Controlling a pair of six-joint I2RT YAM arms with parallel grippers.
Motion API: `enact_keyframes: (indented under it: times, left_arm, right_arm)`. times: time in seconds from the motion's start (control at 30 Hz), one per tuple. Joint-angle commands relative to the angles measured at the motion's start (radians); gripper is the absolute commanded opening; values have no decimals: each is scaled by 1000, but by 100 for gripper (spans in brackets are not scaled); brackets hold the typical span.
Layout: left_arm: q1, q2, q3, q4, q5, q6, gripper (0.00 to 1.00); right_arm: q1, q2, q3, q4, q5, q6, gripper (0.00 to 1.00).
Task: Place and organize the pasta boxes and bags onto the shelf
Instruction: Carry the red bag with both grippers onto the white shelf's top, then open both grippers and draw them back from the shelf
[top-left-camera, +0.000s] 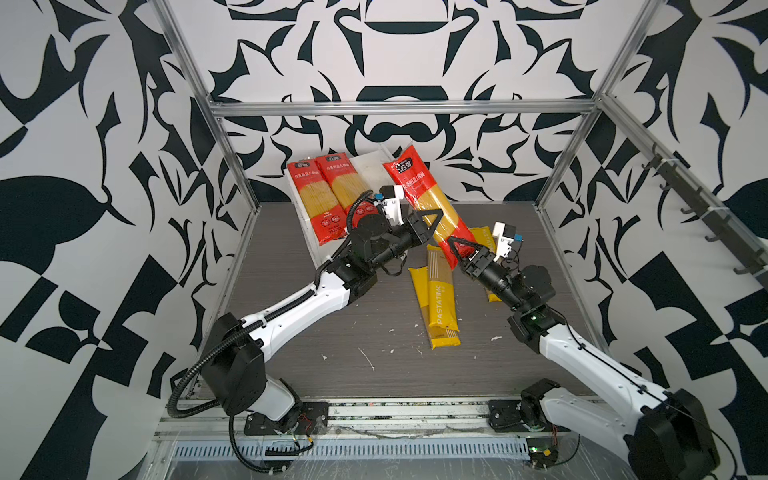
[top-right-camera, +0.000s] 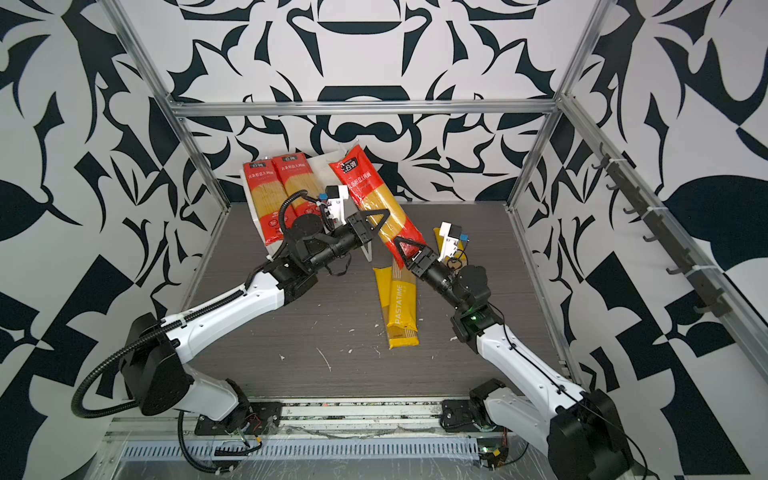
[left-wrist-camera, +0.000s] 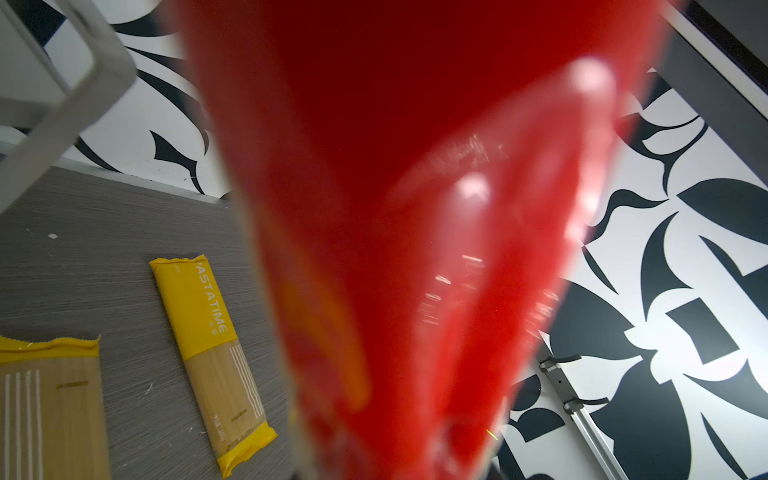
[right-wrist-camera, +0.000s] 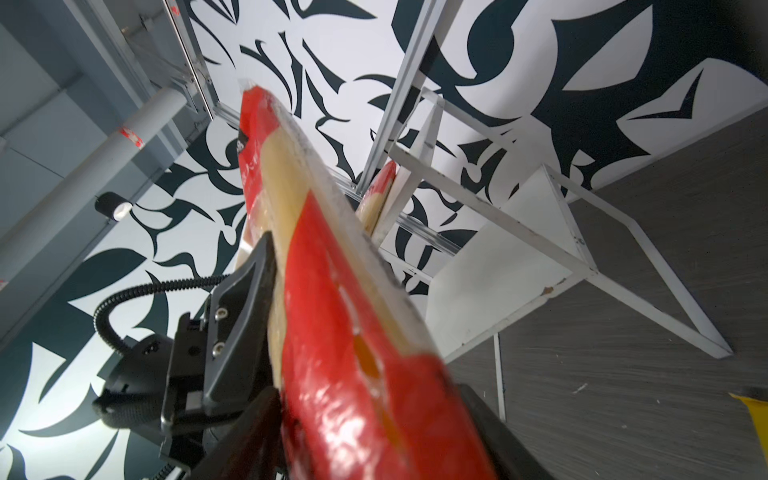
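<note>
Left hand holds red pack (right hand astride).

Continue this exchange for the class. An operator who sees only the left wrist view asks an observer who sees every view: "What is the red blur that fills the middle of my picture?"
Observer: A long red pack, held at a slant. The left pincer is shut on its middle.
Operator: Where is the other arm?
Observer: The right pincer is at that pack's lower end, with its jaws on either side of it. I cannot tell whether they grip it.
Operator: Is anything on the shelf?
Observer: Yes. The two other red packs lie side by side on top of the shelf.
</note>
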Motion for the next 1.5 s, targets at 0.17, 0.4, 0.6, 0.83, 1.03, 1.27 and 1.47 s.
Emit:
enact_keyframes:
  times: [0.17, 0.4, 0.6, 0.83, 1.03, 1.27, 1.47]
  left_arm:
    - [-1, -82, 49, 136, -15, -20, 13]
    - [1, -101, 41, 113, -27, -16, 29]
    - [7, -131, 24, 92, -32, -5, 45]
    - [17, -183, -21, 68, -38, 16, 58]
    - [17, -215, -84, 49, -23, 40, 67]
    - [16, -283, -167, 24, -10, 60, 72]
    - [-31, -327, -230, -35, -15, 135, 72]
  right_arm:
    - [34, 23, -5, 181, 108, 19, 40]
    - [45, 54, 5, 239, 139, 38, 18]
    - [52, 107, 66, 275, 147, 58, 7]
    - [75, 186, 169, 305, 158, 76, 0]
    - [98, 245, 246, 304, 187, 82, 0]
    - [118, 312, 343, 278, 209, 105, 0]
    - [154, 348, 430, 170, 290, 113, 0]
